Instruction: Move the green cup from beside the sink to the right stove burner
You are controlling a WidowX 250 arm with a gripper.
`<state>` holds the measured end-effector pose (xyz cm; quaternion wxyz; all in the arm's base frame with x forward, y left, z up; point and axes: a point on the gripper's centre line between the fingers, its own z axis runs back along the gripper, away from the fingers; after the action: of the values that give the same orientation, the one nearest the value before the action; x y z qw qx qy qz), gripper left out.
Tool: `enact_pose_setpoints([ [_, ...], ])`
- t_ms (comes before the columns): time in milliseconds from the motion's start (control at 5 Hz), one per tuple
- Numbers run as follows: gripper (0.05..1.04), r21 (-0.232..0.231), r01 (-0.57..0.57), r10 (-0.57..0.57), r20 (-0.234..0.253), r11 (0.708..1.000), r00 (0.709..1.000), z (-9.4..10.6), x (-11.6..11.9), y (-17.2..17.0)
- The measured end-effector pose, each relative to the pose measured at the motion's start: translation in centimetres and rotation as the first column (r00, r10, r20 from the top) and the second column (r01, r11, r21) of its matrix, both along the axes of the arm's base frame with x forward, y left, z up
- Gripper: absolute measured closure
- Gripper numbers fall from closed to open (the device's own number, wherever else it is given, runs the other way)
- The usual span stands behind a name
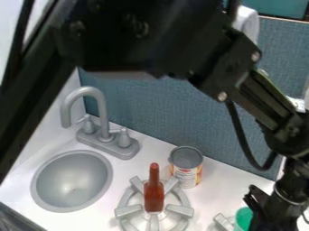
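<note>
Green and smooth-sided, a rounded, cup-like object (242,219) is seen at the lower right of the view, beside the grey prongs of a burner (223,222). Its lower part is cut off by the bottom edge, and its far side is hidden behind the black gripper (258,204), so its full shape cannot be made out. How far the gripper is open cannot be told, nor whether the green object is held or merely overlapped. The arm (151,36) is stretched across the top from the upper left, bent at the right and angled down to the gripper, with a black cable (242,140) looped below it. On another burner (125,211), a red-brown bottle (154,195) is placed, with a labelled can (186,168) just behind. Farther left, a grey sink (71,181) and faucet (101,113) are set.
</note>
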<state>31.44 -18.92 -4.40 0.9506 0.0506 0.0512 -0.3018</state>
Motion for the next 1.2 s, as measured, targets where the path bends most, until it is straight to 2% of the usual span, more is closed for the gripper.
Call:
enact_pose_setpoints([
  [200, 0.991, -0.001, 0.032, -0.032, 0.024, 0.999, 0.999, -0.2, 0.2, -0.4],
  [600, 0.968, -0.05, 0.048, -0.048, -0.001, 0.998, 0.999, -0.6, -0.1, -0.8],
  [800, 0.762, -0.03, -0.002, 0.001, -0.04, 1.0, 0.999, -0.8, 0.0, -0.6],
  [1000, 0.464, -0.046, -0.05, 0.047, -0.061, 0.998, 0.997, -0.5, -0.1, -0.6],
  [1200, 0.175, -0.122, -0.105, 0.106, 0.0, 0.987, 0.994, 3.1, 1.0, 0.1],
])
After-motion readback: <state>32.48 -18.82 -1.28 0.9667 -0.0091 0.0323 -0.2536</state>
